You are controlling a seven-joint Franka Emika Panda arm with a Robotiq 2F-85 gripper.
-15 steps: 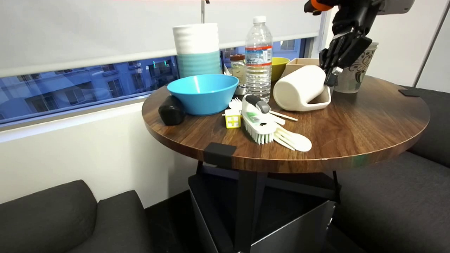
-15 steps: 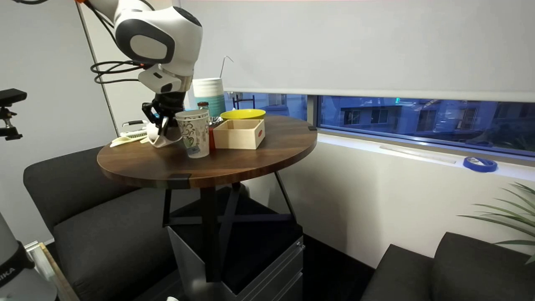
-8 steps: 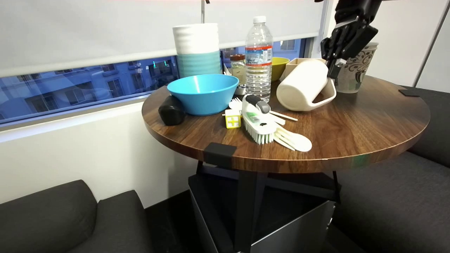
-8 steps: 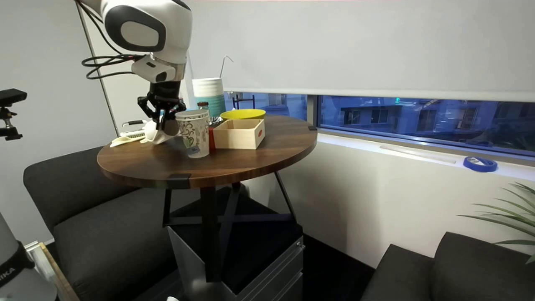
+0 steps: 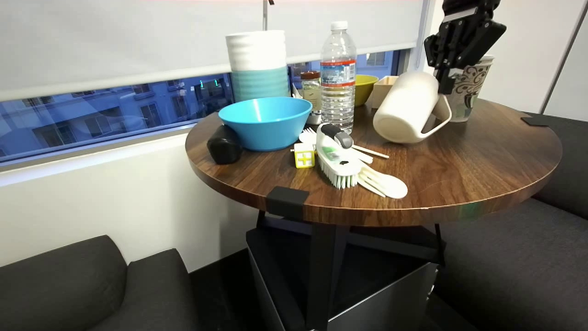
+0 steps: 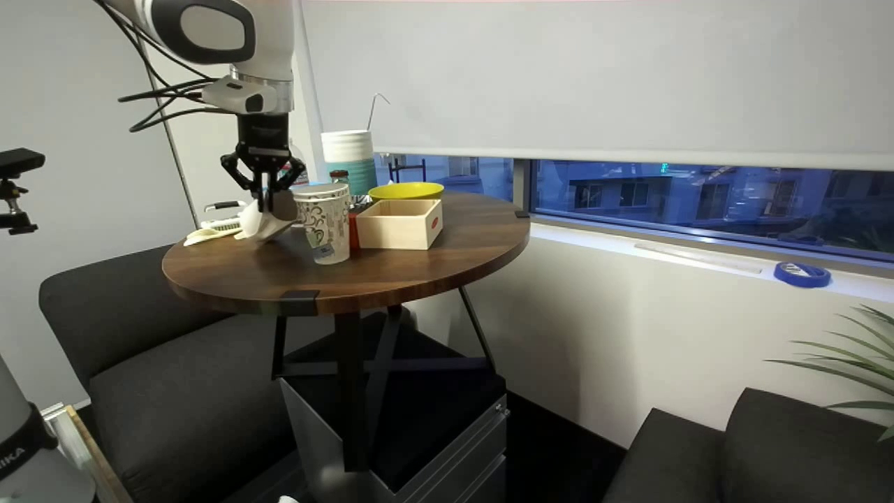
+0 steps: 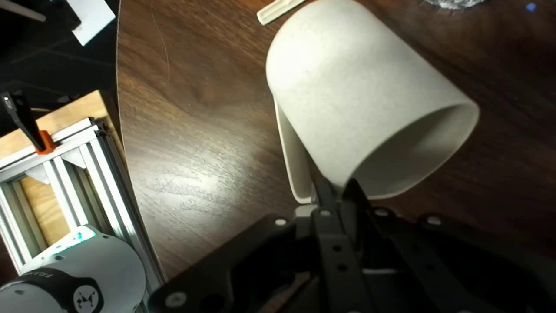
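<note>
gripper (image 7: pixel 337 190) pinching tilted mug (image 7: pixel 347 89) @ rim, well in from table (image 7: pixel 195 113) edge; move slowly, clear of adj. cup (image 6: pixel 324 225).

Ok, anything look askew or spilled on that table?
Yes: the white mug is tipped well over, gripped at its rim by the tool, rather than standing upright. White cutlery also lies loosely jumbled around the scrub brush. I see no spill or damage.
</note>
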